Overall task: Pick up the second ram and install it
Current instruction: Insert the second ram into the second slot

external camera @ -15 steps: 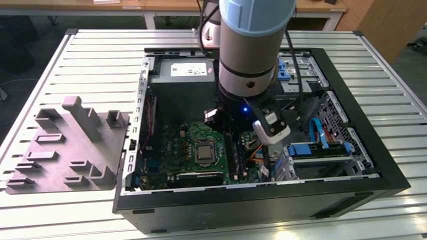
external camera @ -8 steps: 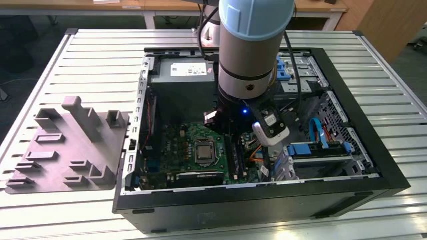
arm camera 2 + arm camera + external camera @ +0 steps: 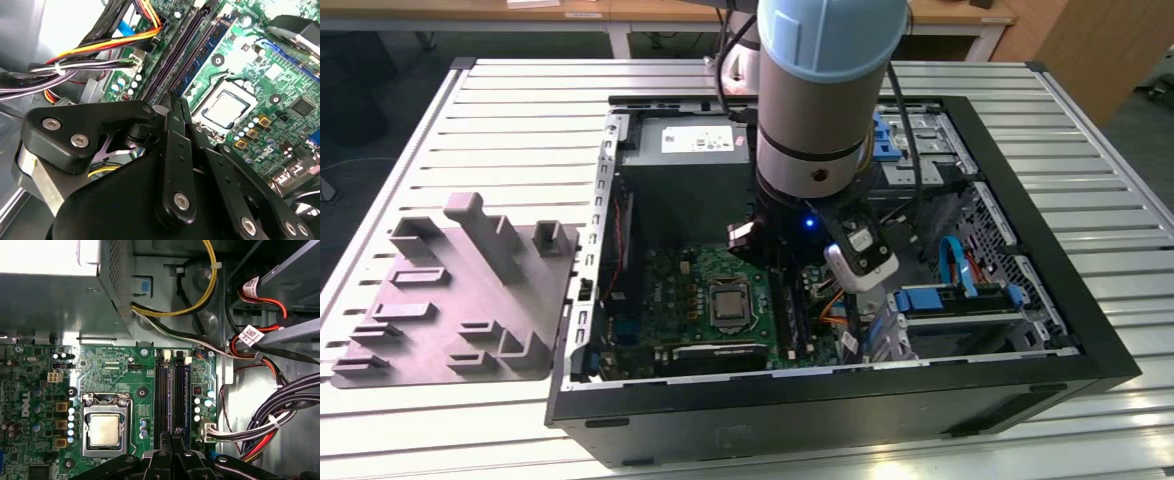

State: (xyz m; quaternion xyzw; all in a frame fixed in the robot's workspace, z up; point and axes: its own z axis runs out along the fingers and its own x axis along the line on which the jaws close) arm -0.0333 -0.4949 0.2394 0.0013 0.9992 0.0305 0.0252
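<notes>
The gripper (image 3: 177, 100) is inside the open computer case (image 3: 854, 410). Its two black fingers (image 3: 170, 145) are shut close together. Their tips sit at one end of the memory slots (image 3: 169, 395) on the green motherboard (image 3: 115, 365). In the exterior view that spot is at about 3 o'clock from the square processor socket (image 3: 726, 300). The second ram (image 3: 207, 47), a thin dark stick with a blue-green tint, stands on its edge in one of those slots. The tips are touching its end or are just above it.

I think the job now is pushing the stick into its slot. To do that well, the push should go straight down, not at a slant, so the stick does not lean or bend. Both ends should sink in evenly. The tips should be on the stick's thin top edge, not on the slot beside it. The orange and yellow wires (image 3: 125, 40) lie near, so the gripper should keep off them.

Some things are hard to see. The fingers cover the place where they meet the stick, so I cannot tell if they pinch it or only press it. I cannot tell if the stick is all the way in, or if the end clips are closed. In the exterior view the big arm (image 3: 827, 100) stands in front of the slots.
</notes>
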